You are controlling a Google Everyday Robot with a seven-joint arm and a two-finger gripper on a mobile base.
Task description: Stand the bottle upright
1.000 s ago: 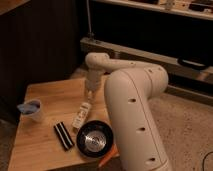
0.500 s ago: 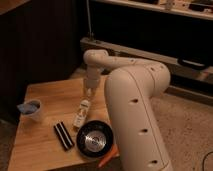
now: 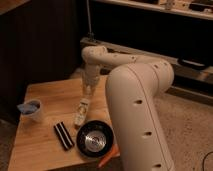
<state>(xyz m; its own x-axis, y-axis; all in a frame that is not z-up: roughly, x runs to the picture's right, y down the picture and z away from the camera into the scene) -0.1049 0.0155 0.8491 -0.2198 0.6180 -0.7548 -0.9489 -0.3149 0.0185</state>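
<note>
On the wooden table point(image 3: 47, 92), the bottle point(image 3: 81, 113) is held up a little right of the middle, its length running from the black pan point(image 3: 95, 139) up towards the gripper point(image 3: 89, 91). The gripper hangs straight down from the white arm point(image 3: 137, 100) at the bottle's far end, fingers drawn together; they pinch the bottle. A white cup with something blue in it sits close to the table's left edge. A black-and-white striped block point(image 3: 63, 135) lies between cup and pan, and the pan rests near the front edge. An orange stick point(image 3: 108, 158) lies at the front right corner, just beside the arm's bulk. Bare wood lies open at the back left and between the cup and the bottle, while the arm crowds the right side. Since a moment ago the cup, block and pan have kept their places, and the gripper has risen with the same end of the bottle. The bottle carries a darker band, but no writing on it can be read
</note>
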